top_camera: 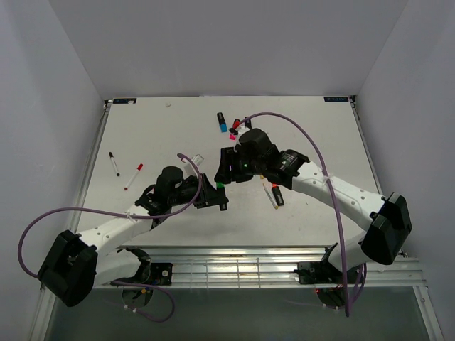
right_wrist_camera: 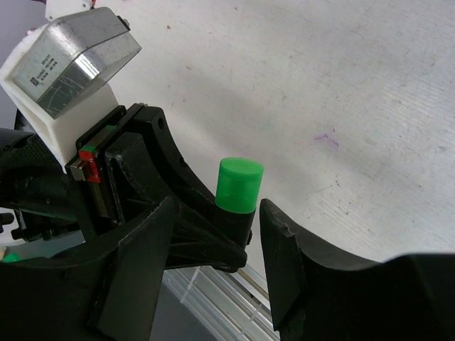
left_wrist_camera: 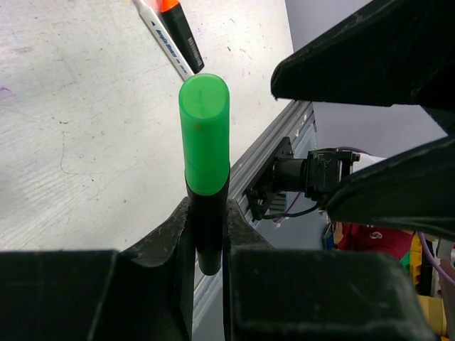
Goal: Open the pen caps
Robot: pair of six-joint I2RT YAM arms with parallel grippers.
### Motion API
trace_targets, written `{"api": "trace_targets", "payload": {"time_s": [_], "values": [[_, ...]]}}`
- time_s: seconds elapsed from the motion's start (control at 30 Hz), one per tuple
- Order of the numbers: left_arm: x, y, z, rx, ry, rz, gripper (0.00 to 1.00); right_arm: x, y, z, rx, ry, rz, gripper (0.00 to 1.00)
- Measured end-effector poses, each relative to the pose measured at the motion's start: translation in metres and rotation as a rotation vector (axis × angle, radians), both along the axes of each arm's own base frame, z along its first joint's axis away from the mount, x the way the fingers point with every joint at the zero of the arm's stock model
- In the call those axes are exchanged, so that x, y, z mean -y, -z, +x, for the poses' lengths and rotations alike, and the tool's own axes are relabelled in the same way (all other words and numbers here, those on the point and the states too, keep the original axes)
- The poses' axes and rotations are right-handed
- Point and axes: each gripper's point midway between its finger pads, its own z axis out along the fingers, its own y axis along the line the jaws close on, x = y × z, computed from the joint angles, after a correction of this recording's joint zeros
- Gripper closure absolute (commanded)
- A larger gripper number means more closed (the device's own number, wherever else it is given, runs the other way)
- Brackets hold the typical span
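Because the chunky green plastic cap (left_wrist_camera: pixel 205 135) has to come off along its own axis, it is held up off the white counter (left_wrist_camera: pixel 85 142). It sits on the stubby black marker body (left_wrist_camera: pixel 207 227) and points away from the left pincer (left_wrist_camera: pixel 207 238), whose jaws are clamped on that body just below the cap's rim. That grip leaves the whole cap exposed, which I judge to be the point: the left arm serves as the anchor so that the other can do the pulling. The right pincer (right_wrist_camera: pixel 217 213) faces it from the opposite side with its jaws spread apart, one black finger (right_wrist_camera: pixel 142 263) on either flank of the cap and neither touching it. The cap is therefore not yet gripped, and it looks fully seated. From above, the two pincers meet near the middle of the counter, tip to tip, which lines the pull up with the marker. An orange-capped black marker (left_wrist_camera: pixel 181 28) lies flat just beside a thin white pen (left_wrist_camera: pixel 162 35) on the counter beyond, its cap not yet removed.
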Motion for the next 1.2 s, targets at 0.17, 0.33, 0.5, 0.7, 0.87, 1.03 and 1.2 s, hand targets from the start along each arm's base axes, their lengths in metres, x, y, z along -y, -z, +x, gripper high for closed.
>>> {"api": "trace_targets", "payload": {"time_s": [0.17,0.33,0.5,0.7,0.87,1.03,1.2], "values": [[0.0,-0.003,0.002,0.004,-0.003,0.006,1.0,-0.005,0.009,-0.004,-0.017,-0.012,-0.016,0.44],[0.002,-0.007,0.003,0.012,-0.002,0.001,1.0,-0.008,0.018,-0.004,-0.032,-0.008,-0.03,0.45],[0.002,-0.008,0.003,0.015,-0.001,-0.001,1.0,-0.009,0.023,0.0,-0.031,0.007,-0.037,0.47],[0.001,-0.011,0.002,0.022,-0.002,-0.006,1.0,-0.014,0.028,0.005,-0.027,0.011,-0.038,0.65],[0.0,-0.008,0.003,0.011,-0.014,0.007,1.0,-0.016,0.033,0.007,-0.034,0.022,-0.043,0.92],[-0.001,-0.007,0.004,0.011,-0.021,0.01,1.0,-0.014,0.035,0.012,-0.018,0.056,-0.056,0.92],[-0.001,-0.005,0.004,0.032,-0.031,-0.023,1.0,-0.01,0.033,0.016,-0.019,0.083,-0.067,0.92]]}}
